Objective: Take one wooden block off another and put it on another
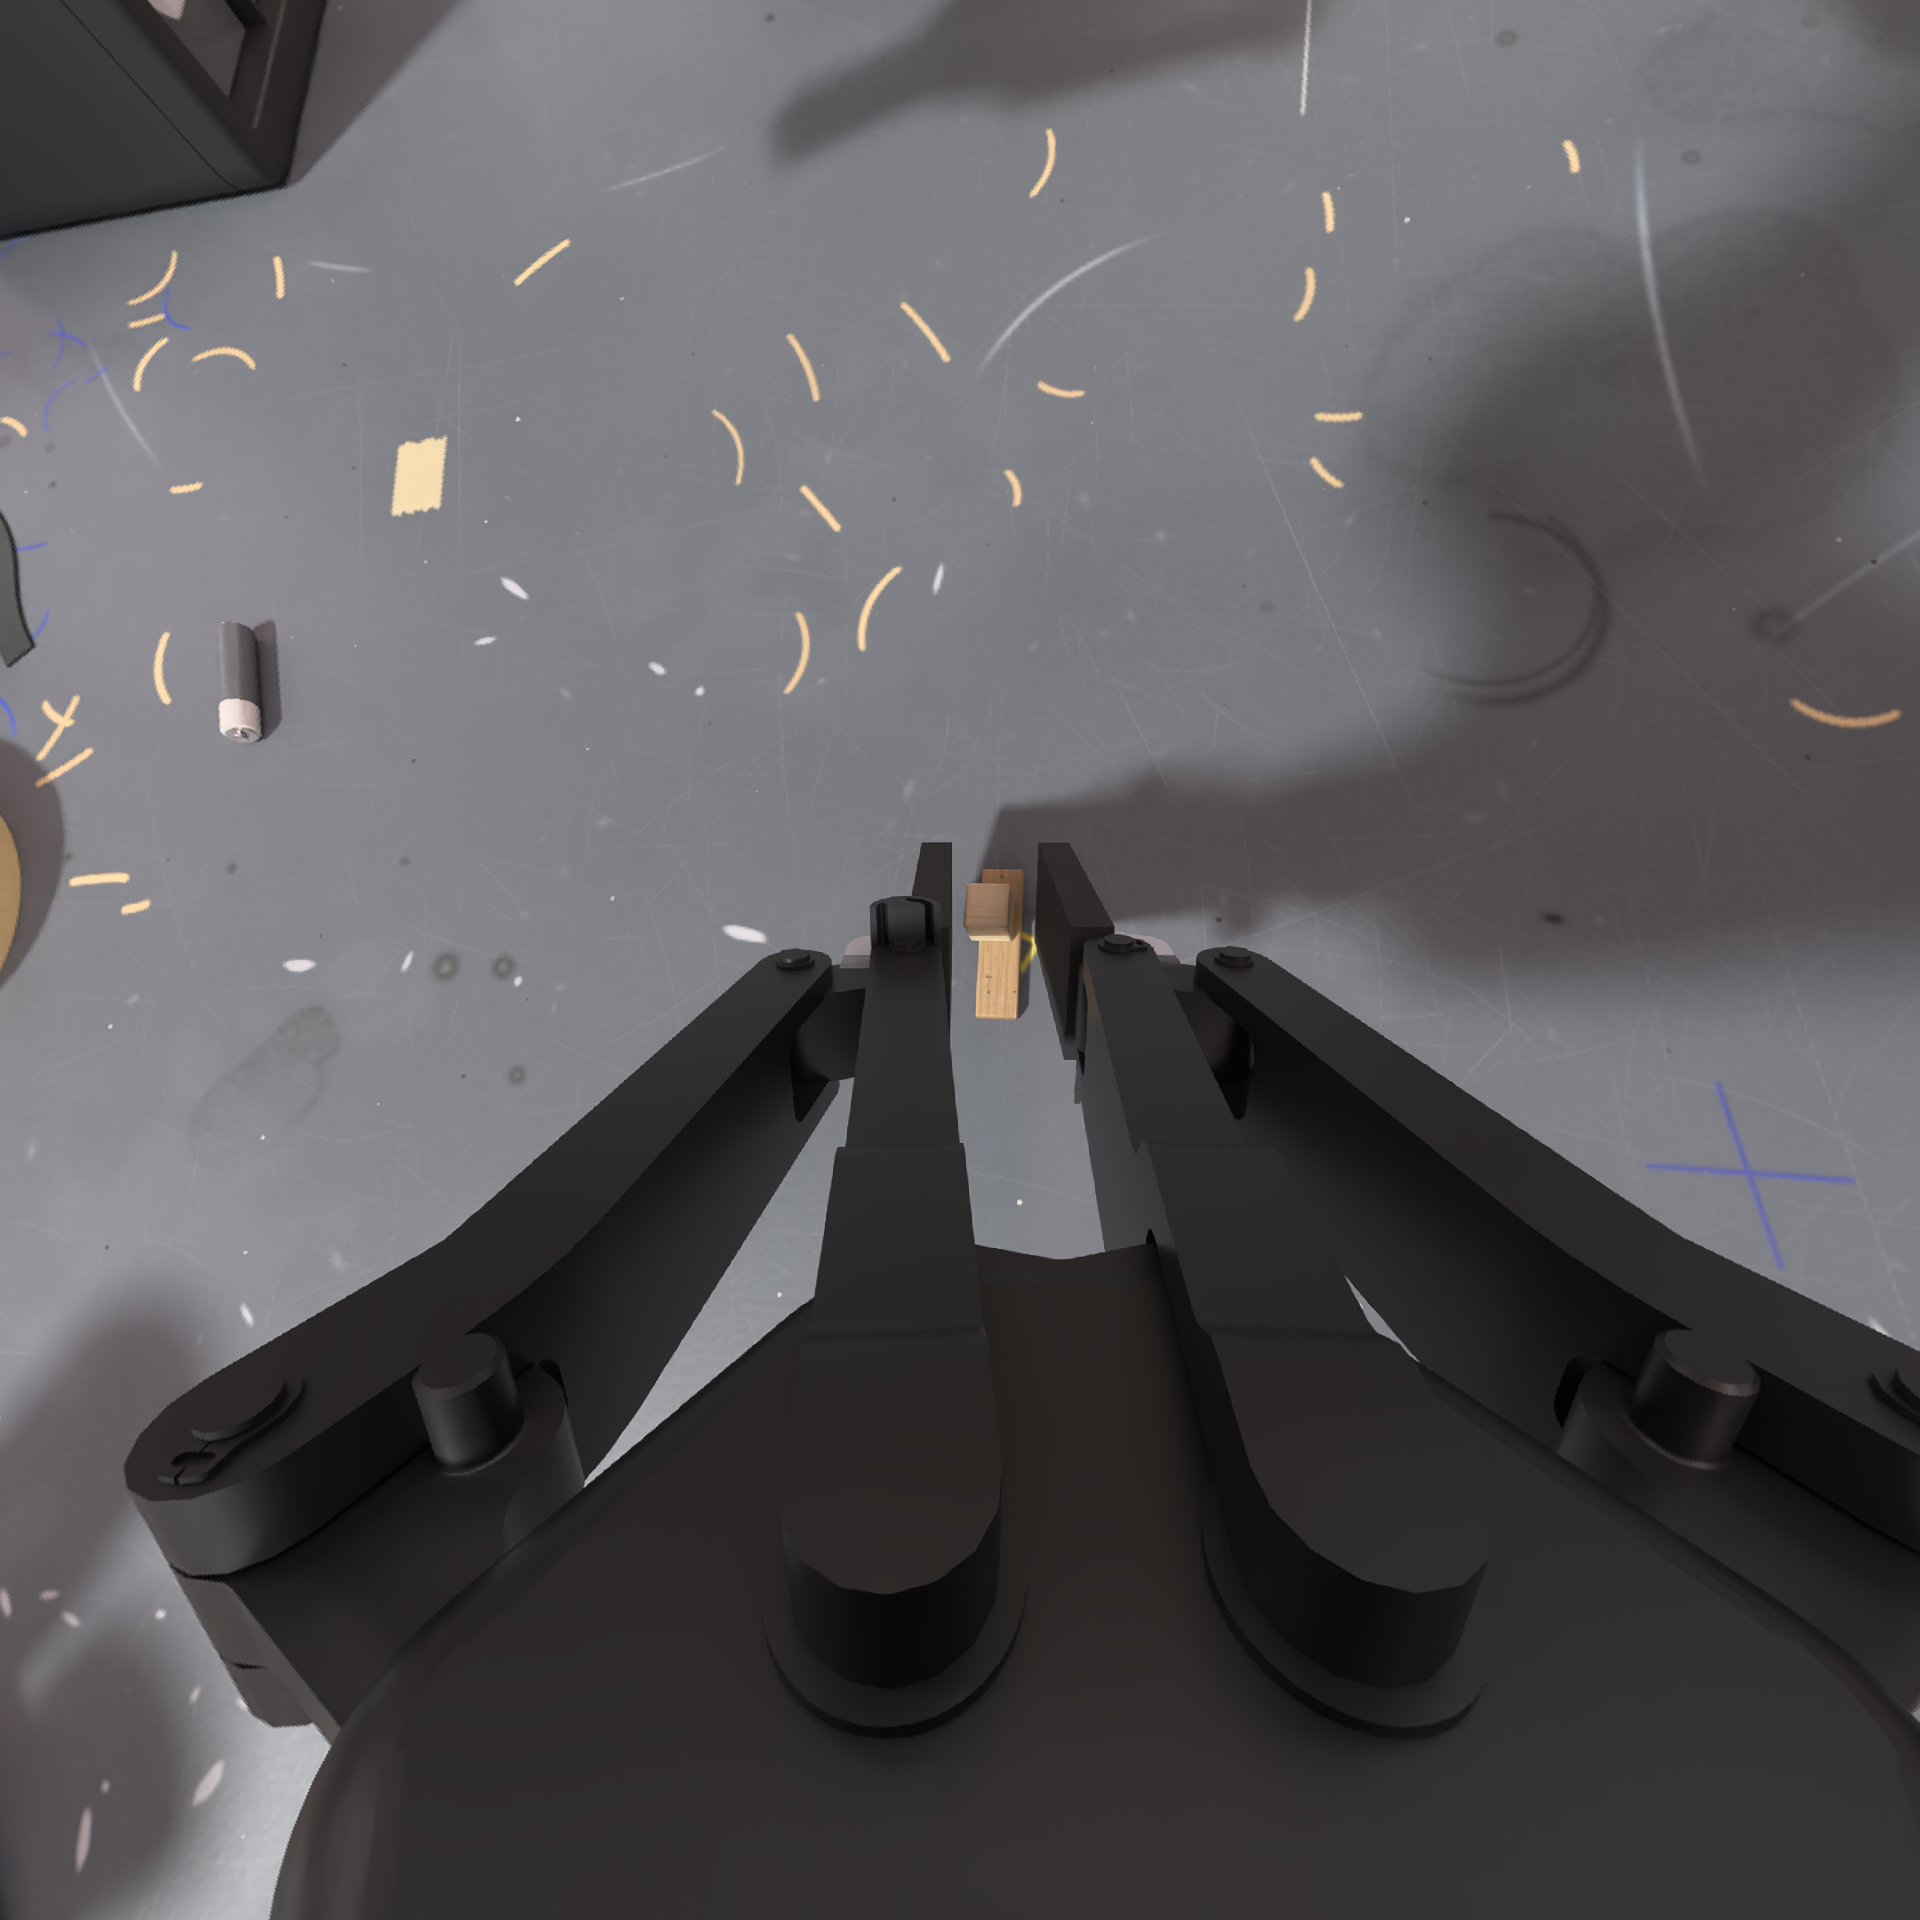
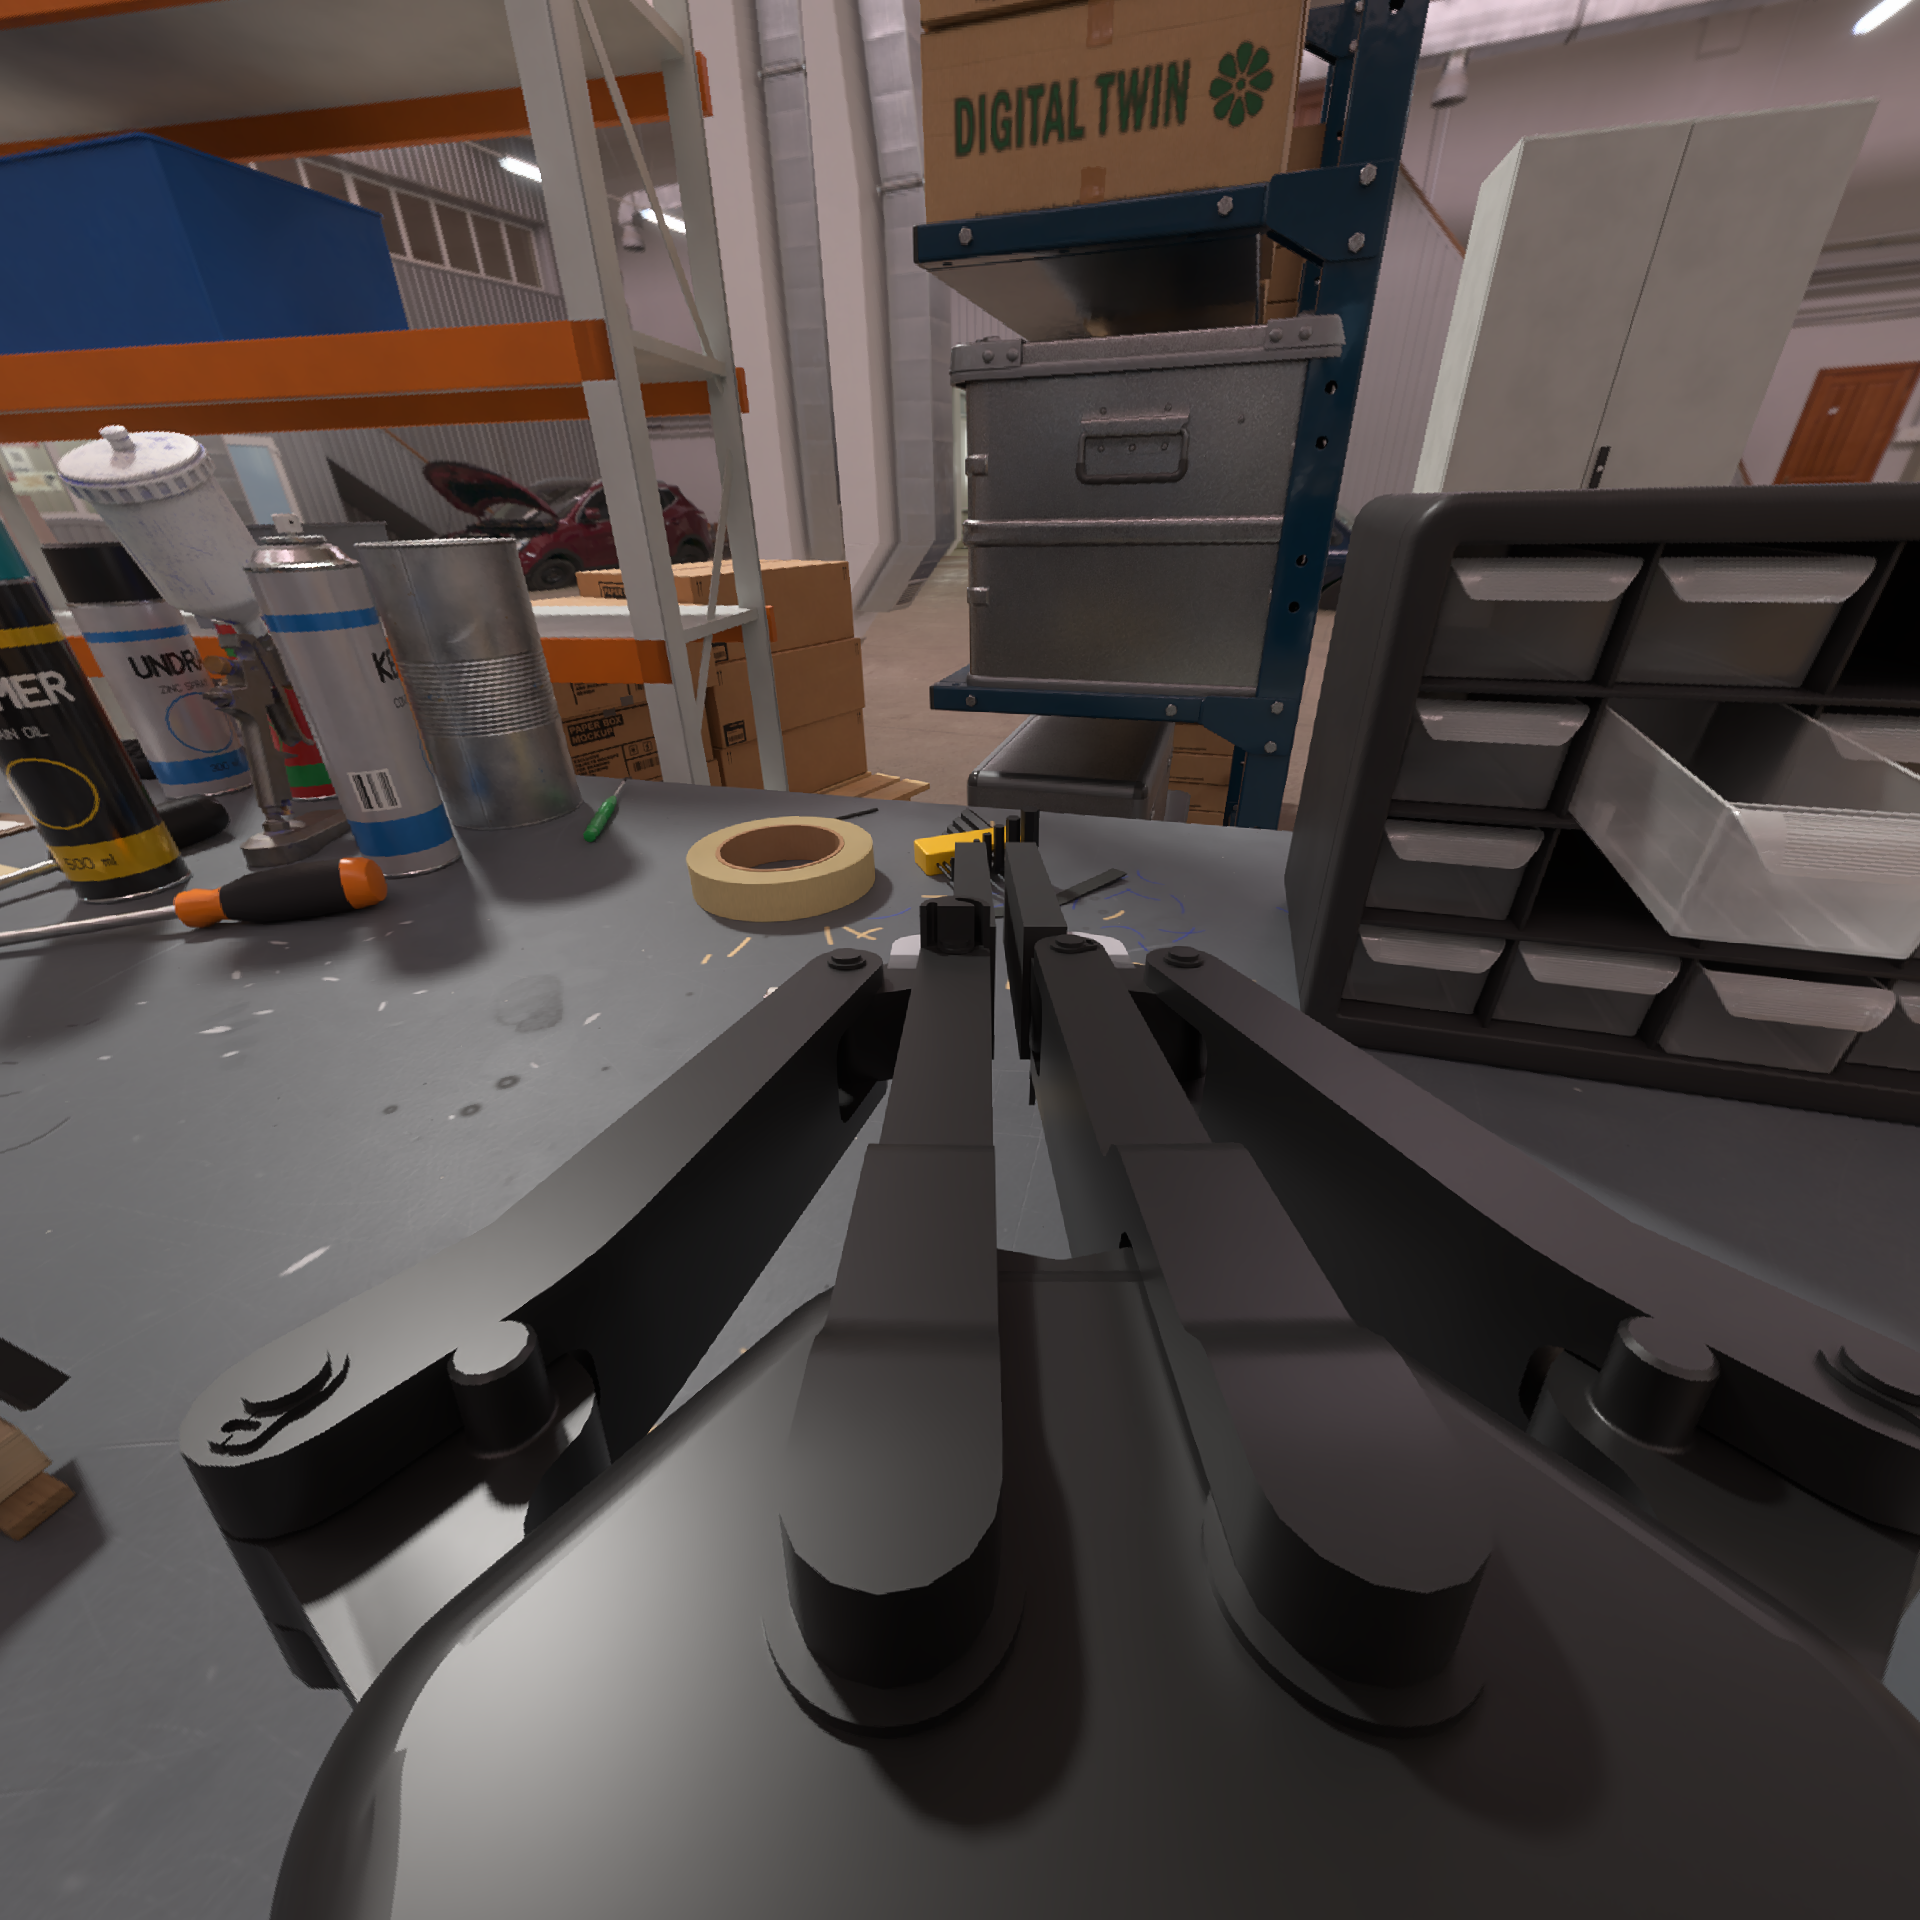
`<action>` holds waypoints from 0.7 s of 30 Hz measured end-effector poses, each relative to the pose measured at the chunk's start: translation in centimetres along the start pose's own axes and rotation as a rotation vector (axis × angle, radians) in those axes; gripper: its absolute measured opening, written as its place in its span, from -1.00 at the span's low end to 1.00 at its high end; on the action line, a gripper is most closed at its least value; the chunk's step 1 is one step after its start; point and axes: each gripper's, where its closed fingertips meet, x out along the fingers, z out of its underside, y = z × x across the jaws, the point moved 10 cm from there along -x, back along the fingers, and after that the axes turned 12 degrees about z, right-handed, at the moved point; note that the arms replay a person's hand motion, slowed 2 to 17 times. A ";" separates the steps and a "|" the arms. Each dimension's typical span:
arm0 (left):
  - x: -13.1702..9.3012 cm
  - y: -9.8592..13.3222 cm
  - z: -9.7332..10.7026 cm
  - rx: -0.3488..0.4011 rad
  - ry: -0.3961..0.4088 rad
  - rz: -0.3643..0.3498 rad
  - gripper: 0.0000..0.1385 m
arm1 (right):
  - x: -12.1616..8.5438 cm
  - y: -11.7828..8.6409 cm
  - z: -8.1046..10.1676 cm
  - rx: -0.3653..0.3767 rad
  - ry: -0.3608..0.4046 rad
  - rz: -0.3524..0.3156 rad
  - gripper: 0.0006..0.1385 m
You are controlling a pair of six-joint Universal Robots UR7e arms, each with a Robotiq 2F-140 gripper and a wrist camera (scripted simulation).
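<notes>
In the left wrist view a small pale wooden cube (image 1: 989, 906) sits on one end of a longer wooden block (image 1: 1000, 982) that lies flat on the grey table (image 1: 1247, 727). My left gripper (image 1: 995, 864) looks down on them with its jaws a little apart. The blocks show in the gap between the fingers and touch neither one. My right gripper (image 2: 995, 883) is shut and empty, held low over the table and pointing at the back edge. Some wooden pieces (image 2: 31, 1486) lie at the left edge of the right wrist view.
A roll of masking tape (image 2: 781, 864), spray cans (image 2: 343, 696), a metal tin (image 2: 478, 675) and an orange-handled screwdriver (image 2: 281, 894) stand at the back left. A dark drawer cabinet (image 2: 1621, 790) stands at the right. A small grey cylinder (image 1: 241, 681) lies left of the blocks.
</notes>
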 end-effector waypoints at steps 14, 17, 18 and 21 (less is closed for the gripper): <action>-0.4 0.3 0.0 -0.019 0.057 -0.050 -0.57 | 0.1 -0.1 0.1 0.002 -0.006 -0.004 -0.94; -0.4 0.4 0.0 -0.029 0.079 -0.060 -0.55 | 0.1 -0.1 0.2 0.001 -0.008 -0.004 -0.94; -0.5 0.4 0.0 -0.032 0.085 -0.063 -0.54 | 0.1 -0.1 0.2 0.001 -0.008 -0.004 -0.94; -0.6 0.4 0.1 -0.045 0.106 -0.072 -0.53 | 0.1 -0.1 0.2 0.001 -0.009 -0.003 -0.94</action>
